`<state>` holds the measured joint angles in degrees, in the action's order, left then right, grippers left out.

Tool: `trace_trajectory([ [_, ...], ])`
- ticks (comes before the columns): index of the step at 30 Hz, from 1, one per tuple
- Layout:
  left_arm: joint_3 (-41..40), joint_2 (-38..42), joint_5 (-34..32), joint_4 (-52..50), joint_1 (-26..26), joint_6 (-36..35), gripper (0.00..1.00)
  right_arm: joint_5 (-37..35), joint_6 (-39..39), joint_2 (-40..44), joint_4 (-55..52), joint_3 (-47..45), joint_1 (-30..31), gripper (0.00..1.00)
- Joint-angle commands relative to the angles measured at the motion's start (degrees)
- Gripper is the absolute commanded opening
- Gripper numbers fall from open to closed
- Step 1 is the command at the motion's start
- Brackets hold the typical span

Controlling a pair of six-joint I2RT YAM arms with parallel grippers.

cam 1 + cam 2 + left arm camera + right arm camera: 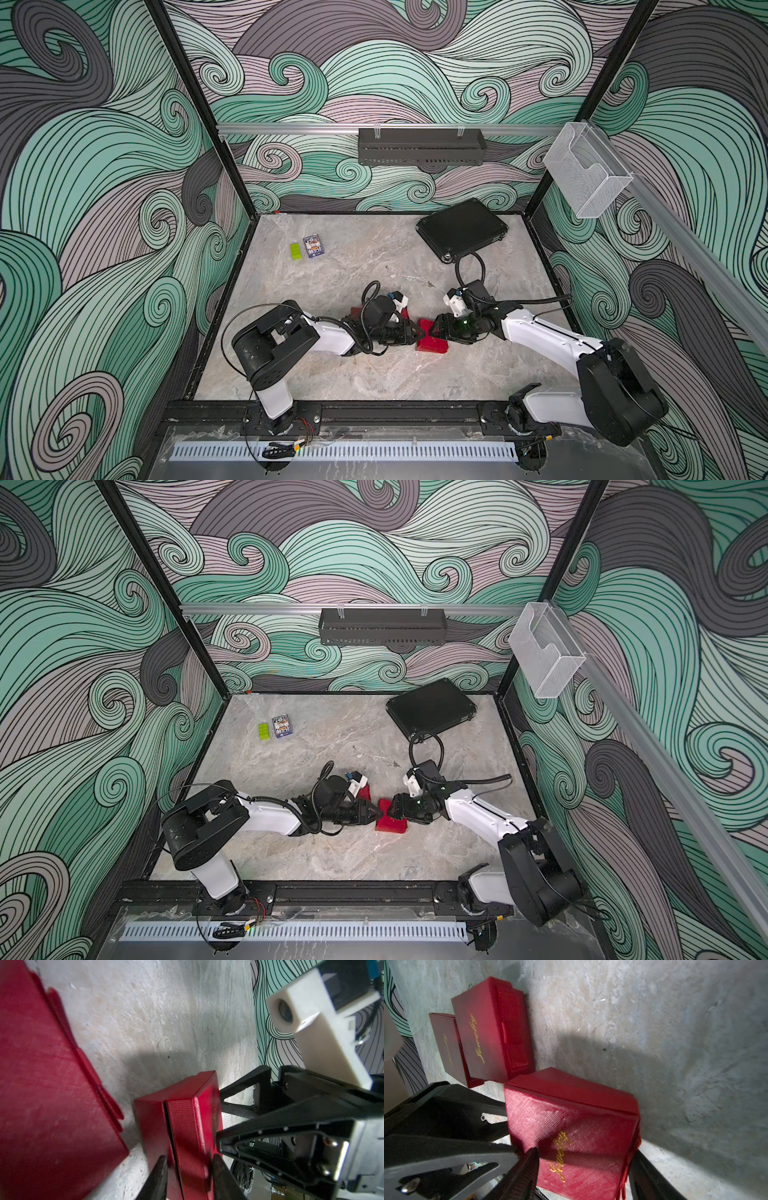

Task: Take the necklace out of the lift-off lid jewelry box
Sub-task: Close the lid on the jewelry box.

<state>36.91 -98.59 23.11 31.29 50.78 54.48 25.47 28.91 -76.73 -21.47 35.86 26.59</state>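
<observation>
The red lift-off lid jewelry box (434,345) (392,825) stands tipped up on the marble table between my two grippers, lid on, so its inside is hidden. My left gripper (422,332) (190,1159) is closing across its thickness, one finger on the base and one on the lid (187,1126). My right gripper (433,328) (584,1153) is open, its fingertips at the gold-lettered lid face (571,1126). A thin silvery chain that looks like a necklace (409,277) (374,756) lies on the table beyond the grippers.
Two more red jewelry boxes (488,1028) (446,1043) lie behind my left wrist (356,312). A black case (461,228) sits at the back right. A green brick (296,251) and a card pack (313,246) lie at the back left.
</observation>
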Motion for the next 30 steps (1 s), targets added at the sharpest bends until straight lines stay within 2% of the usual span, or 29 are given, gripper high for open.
trace_trajectory([
  [1,1.7,-1.0,2.6,4.2,0.4,0.7,0.35,1.0,0.6,-1.0,2.8,-0.4,-0.1,0.67],
  [14,1.3,-3.8,2.8,7.4,0.7,1.4,0.26,1.0,1.0,-1.9,3.3,-0.2,1.3,0.64],
  [20,0.4,-4.1,2.1,7.6,0.6,0.9,0.14,-1.6,0.7,-3.0,1.7,0.8,2.7,0.65],
  [25,-0.1,-3.7,0.7,5.5,0.6,0.2,0.13,-6.4,-0.3,-3.6,-2.6,2.9,4.2,0.67],
  [30,-0.8,-4.3,0.5,5.4,0.4,0.2,0.15,-8.2,-0.6,-4.2,-4.1,3.9,5.0,0.68],
])
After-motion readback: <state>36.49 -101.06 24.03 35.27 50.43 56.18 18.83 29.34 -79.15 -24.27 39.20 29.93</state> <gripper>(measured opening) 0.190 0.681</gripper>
